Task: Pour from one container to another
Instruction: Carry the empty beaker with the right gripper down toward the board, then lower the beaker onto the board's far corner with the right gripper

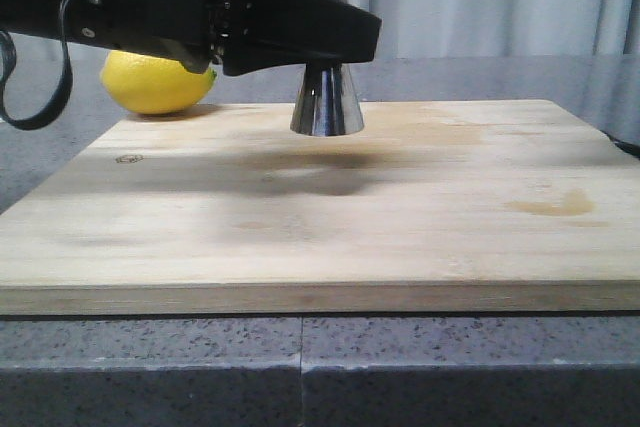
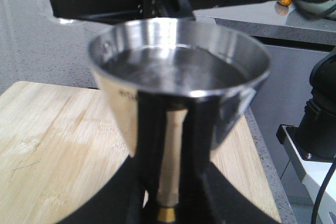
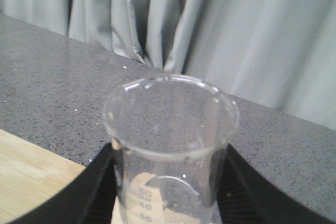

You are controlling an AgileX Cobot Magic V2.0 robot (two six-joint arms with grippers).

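The beaker (image 3: 170, 150) stands upright between the fingers of the right end effector (image 3: 169, 203), pinched at its lower wall, its rim level and its inside looking nearly or wholly empty. In the front view that arm shows only at the far right corner, raised well above the table (image 1: 300, 367), so the beaker sits high and apart to the right of the jigger (image 1: 327, 99). The jigger is upright, long axis vertical, clamped at its waist by the left end effector (image 2: 168, 203), near the far edge of the wooden board (image 1: 330, 217), liquid in its upper cup.
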